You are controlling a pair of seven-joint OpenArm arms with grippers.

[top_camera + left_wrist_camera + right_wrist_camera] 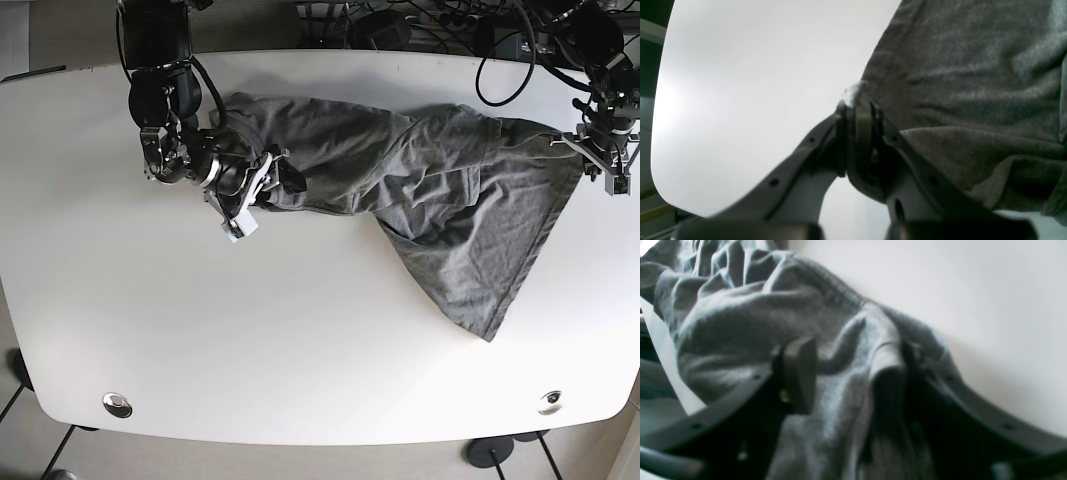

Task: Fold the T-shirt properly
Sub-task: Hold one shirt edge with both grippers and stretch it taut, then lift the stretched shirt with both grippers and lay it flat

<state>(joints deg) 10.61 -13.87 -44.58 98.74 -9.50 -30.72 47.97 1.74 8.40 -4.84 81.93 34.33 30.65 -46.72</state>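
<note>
Grey cotton T-shirt lying rumpled across the far half of the white table, stretched between the two arms, one corner trailing toward the near edge. Left gripper: jaws pressed together on a fold at the shirt's edge, as its wrist view shows. Right gripper: jaws spread, cloth bunched between and around them; the left pad stands clear of the fabric, so no pinch is made there.

Judged step: spreading the garment flat before any fold. To do it well, the right gripper should probably close on a single edge layer, not a bunch, and both arms should then draw apart evenly, keeping the cloth low over the table.

Hidden: the right gripper's far finger is buried in cloth. Collar and sleeves cannot be identified in the creases. The right wrist view is blurred.
</note>
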